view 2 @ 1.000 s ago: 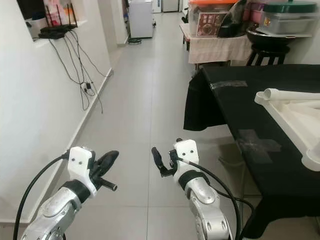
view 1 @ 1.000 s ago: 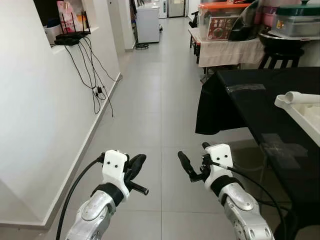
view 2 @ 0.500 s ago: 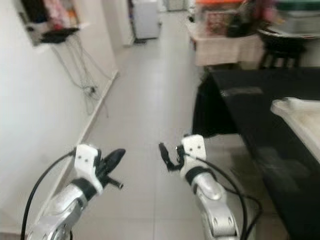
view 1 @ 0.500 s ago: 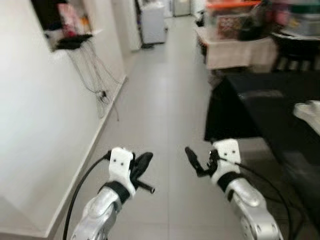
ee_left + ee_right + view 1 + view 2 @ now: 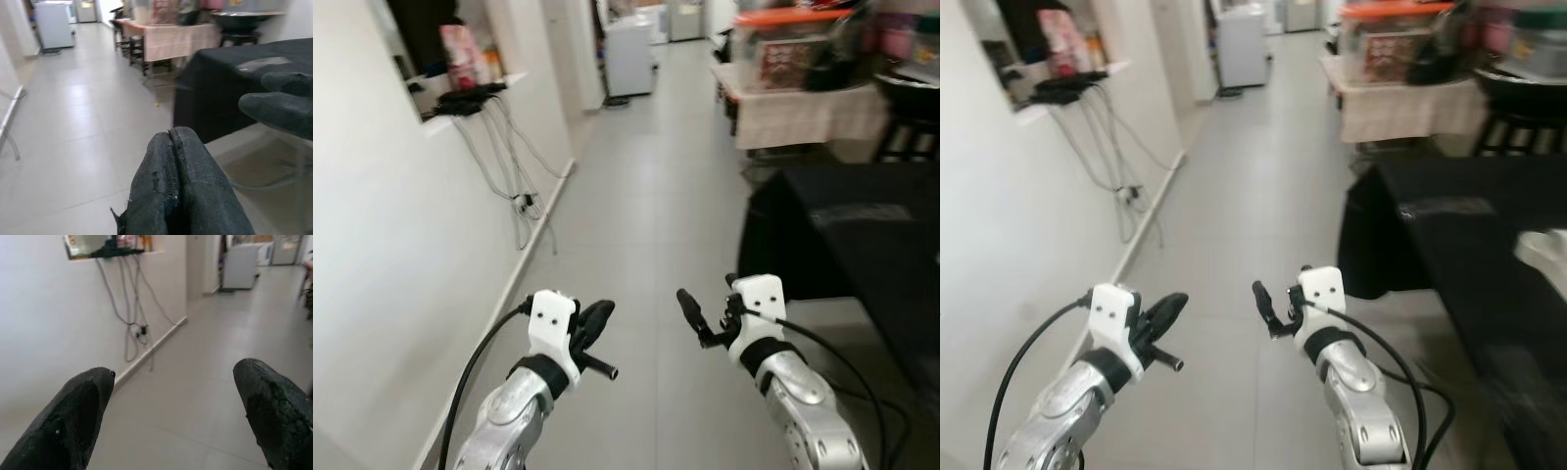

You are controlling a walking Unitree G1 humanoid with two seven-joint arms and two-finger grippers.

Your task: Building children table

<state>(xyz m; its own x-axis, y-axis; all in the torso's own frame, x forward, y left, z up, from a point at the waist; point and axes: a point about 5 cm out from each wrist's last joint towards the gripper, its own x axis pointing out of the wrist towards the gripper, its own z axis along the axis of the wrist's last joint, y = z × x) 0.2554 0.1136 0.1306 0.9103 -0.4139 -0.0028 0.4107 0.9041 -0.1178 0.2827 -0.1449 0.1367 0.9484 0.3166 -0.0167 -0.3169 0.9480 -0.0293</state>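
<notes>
In the left eye view, both arms reach forward over a grey tiled floor (image 5: pixel 646 206): the left end effector (image 5: pixel 592 328) at 7 o'clock with fingers pressed together, the right end effector (image 5: pixel 705 318) at 5 o'clock holding nothing. A black-draped table (image 5: pixel 862 235) stands at 3 o'clock, a white wall (image 5: pixel 391 274) with dangling cables (image 5: pixel 514 171) at 9 to 10 o'clock. In the right eye view, a white table part (image 5: pixel 1547 250) lies on the black table at 3 o'clock, blurred, well apart from the right end effector and beyond it. The left wrist view shows its fingers (image 5: pixel 181 191) closed on each other, the black table past them. The right wrist view shows its fingers (image 5: pixel 78 416) spread wide toward the wall and cables.
</notes>
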